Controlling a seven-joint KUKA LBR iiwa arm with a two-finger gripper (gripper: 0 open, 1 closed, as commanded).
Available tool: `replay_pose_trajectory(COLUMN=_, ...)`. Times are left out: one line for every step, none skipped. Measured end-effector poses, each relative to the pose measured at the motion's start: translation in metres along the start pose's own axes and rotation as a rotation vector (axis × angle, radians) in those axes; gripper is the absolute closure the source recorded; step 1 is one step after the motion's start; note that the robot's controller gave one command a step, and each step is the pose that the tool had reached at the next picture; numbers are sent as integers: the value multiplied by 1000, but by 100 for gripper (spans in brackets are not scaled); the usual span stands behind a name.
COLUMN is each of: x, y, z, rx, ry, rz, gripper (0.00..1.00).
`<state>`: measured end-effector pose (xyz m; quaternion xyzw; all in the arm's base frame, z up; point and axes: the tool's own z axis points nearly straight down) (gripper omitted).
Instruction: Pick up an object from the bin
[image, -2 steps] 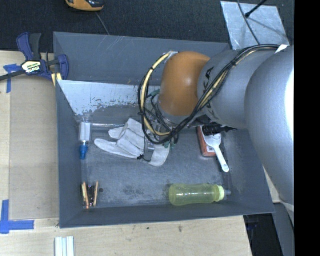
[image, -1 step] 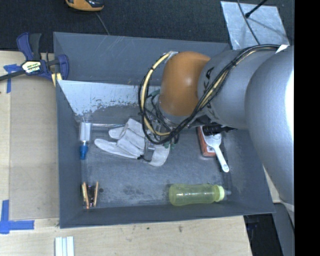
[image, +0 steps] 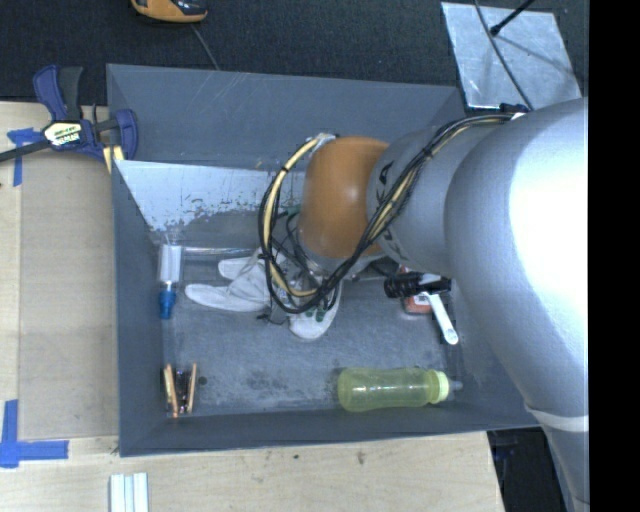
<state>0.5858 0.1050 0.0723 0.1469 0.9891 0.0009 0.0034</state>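
Arm: 1 arm, in from the view's right; its orange wrist cover (image: 335, 205) and cable loops (image: 275, 240) hang over the bin's ctr.
Gripper: the gripper (image: 298, 302) sits low in the bin (image: 262, 378), approx mid-floor, just below the cover.
Grip state: can't tell. The cover and cables hide the tip, so open vs closed isn't readable, nor whether anything is held.
Nearest thing: a white crumpled cloth (image: 232, 288), right at the gripper. Most of it spreads to the view's left, and 1 white lobe shows just below the gripper, toward the view's bottom wall.
Key relation: the cloth's long axis runs approx left-right across the view, w/ the gripper at its right end, not over its middle. Judged: a grab here would take an edge fold, not the bulk.
Contact: touching or just beside; can't tell which.
Other things: a yellow-green bottle (image: 392, 388) lies on its side along the bottom wall, well apart from the gripper. A clear tube w/ blue cap (image: 168, 280) lies by the left wall, just beyond the cloth. A small brown clip (image: 180, 390) is in the bottom-left corner. A red-and-black item (image: 415, 290) and a white pen-like stick (image: 444, 322) lie to the view's right of the gripper, partly under the arm.
Stage: judged as the reach-down/grasp step — nothing seen lifted yet.
Risk: limp cloth may slip or drag, and the cables hang close to it.
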Motion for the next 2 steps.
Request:
replay_pose_trajectory(x=0, y=0, z=0, rx=0, ry=0, rz=0, gripper=100)
replay_pose_trajectory(x=5, y=1, z=-142, rx=2, ry=4, rz=-34, gripper=100)
